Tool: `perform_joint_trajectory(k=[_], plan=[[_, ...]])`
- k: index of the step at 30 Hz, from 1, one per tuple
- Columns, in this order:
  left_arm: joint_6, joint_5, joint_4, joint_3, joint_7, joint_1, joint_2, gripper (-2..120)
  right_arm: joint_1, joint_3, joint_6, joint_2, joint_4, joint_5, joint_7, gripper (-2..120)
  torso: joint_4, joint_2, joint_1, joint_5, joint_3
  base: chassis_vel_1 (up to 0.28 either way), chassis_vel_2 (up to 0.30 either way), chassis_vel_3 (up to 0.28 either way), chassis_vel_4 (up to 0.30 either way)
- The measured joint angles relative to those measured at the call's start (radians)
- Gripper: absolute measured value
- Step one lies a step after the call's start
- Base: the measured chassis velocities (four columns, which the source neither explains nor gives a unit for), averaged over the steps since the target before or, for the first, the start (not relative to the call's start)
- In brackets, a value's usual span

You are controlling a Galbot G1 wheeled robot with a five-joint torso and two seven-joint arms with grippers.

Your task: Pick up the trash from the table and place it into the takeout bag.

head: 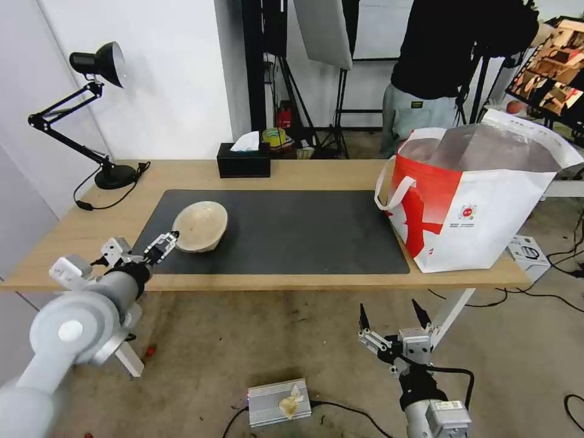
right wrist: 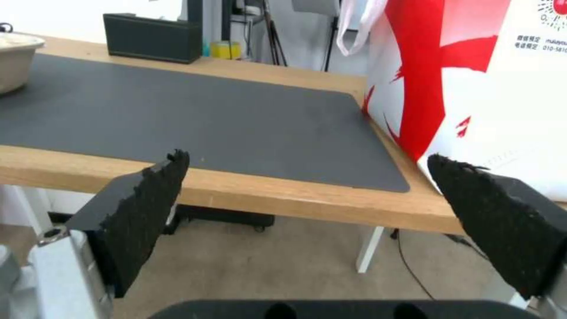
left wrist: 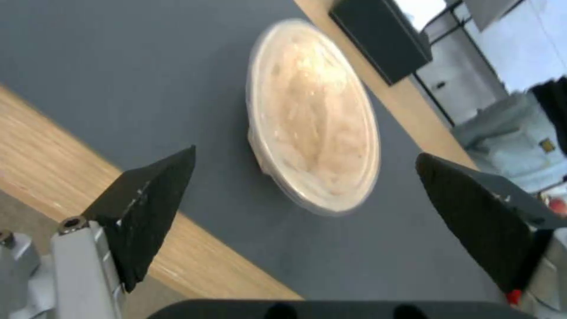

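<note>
my left gripper point(head: 163, 244) hangs at the mat's point(head: 286, 234) near-left corner, lower left of the head view, fingers spread wide, holding nothing, just short of the bowl point(head: 201, 226). the left wrist view shows the bowl point(left wrist: 313, 119) centre frame between my open fingers point(left wrist: 148, 208), apart from both, with the table's point(left wrist: 53, 164) wood edge at lower left. my right gripper point(head: 394, 317) sits low in the head view, below the table point(head: 340, 173) edge, wide open, empty. the right wrist view shows the bag's point(right wrist: 472, 79) red-and-white side at upper right touching the mat point(right wrist: 195, 119) corner; mat between bowl and bag point(head: 474, 207) is bare. tissue box point(head: 244, 161) at far edge.
</note>
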Motion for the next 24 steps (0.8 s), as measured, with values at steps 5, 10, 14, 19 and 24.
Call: perform_joint_trajectory(k=[5,10,14,19,24], plan=[[0.020,-0.014,0.017,0.010,-0.009,-0.017,0.004,100,0.000,0.000,0.000,0.000,0.000,0.000,0.000,100,0.0000,0.000,0.000,0.0000,0.000,0.000,0.000,0.000,0.000],[0.028,-0.008,0.055,0.030,-0.011,-0.049,0.010,100,0.000,0.000,0.000,0.000,0.000,0.000,0.000,100,0.0000,0.000,0.000,-0.0001,0.000,0.000,0.000,0.000,0.000],[0.031,-0.004,0.078,0.045,-0.012,-0.071,0.010,100,0.000,0.000,0.000,0.000,0.000,0.000,0.000,100,0.0000,0.000,0.000,0.0000,0.000,0.000,0.000,0.000,0.000],[0.030,0.000,0.103,0.066,-0.012,-0.091,0.009,100,0.000,0.000,0.000,0.000,0.000,0.000,0.000,100,0.0000,0.000,0.000,0.0000,0.000,0.000,0.000,0.000,0.000],[0.025,0.002,0.141,0.094,-0.011,-0.132,0.006,100,0.000,0.000,0.000,0.000,0.000,0.000,0.000,100,0.0000,0.000,0.000,0.0001,0.000,0.000,0.000,0.000,0.000]])
